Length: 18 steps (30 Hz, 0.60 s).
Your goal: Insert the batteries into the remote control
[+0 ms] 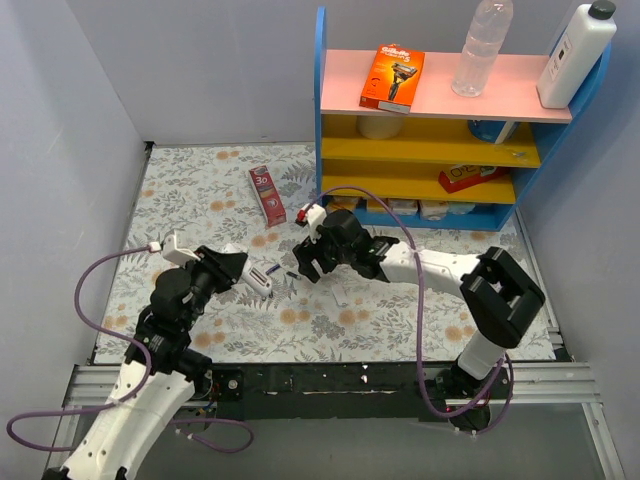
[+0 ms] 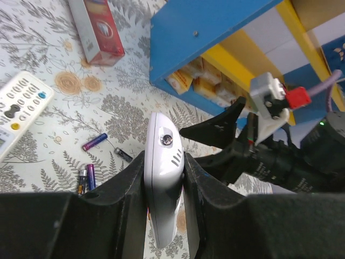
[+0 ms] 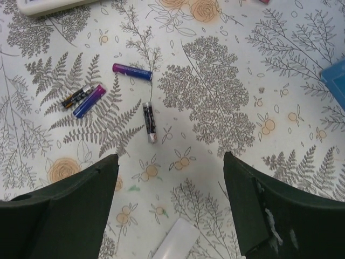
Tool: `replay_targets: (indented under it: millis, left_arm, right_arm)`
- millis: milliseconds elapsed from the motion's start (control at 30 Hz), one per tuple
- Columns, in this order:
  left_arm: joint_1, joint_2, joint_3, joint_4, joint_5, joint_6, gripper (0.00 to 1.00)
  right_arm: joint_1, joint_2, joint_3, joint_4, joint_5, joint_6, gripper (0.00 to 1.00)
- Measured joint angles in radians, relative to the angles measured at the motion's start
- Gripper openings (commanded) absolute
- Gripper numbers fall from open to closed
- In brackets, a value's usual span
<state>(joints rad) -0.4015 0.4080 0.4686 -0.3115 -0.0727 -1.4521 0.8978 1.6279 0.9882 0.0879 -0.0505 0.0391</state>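
Observation:
My left gripper is shut on a white remote control, held edge-on above the floral table; from above the remote control sticks out of the left gripper. Several small batteries lie loose on the table: a purple one, a dark one and a pair side by side. My right gripper hangs open just above the table near the dark battery, with nothing between its fingers. A loose white battery cover shows at the bottom of the right wrist view. Seen from above, the right gripper faces the remote.
A second white remote with buttons lies to the left of the batteries. A red box lies behind them. A blue shelf unit stands at the back right, holding an orange pack and bottles.

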Motion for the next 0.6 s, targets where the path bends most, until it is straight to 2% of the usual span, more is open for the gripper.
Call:
replay_targets:
  millis: [167,333,600]
  left_arm:
    - [0.000,-0.087,0.030,-0.103,-0.084,0.008,0.00]
    - [0.000,-0.110,0.045,-0.171,-0.121,0.009,0.00]
    - [0.000,-0.141,0.045,-0.225,-0.122,0.001,0.00]
  right_arm:
    - [0.008,0.126,0.137,-0.079,-0.005,-0.016,0.71]
    - [0.032,0.227,0.245,-0.145,-0.005,-0.021,0.65]
    - [0.069,0.325,0.326,-0.224,0.012,-0.027,0.55]
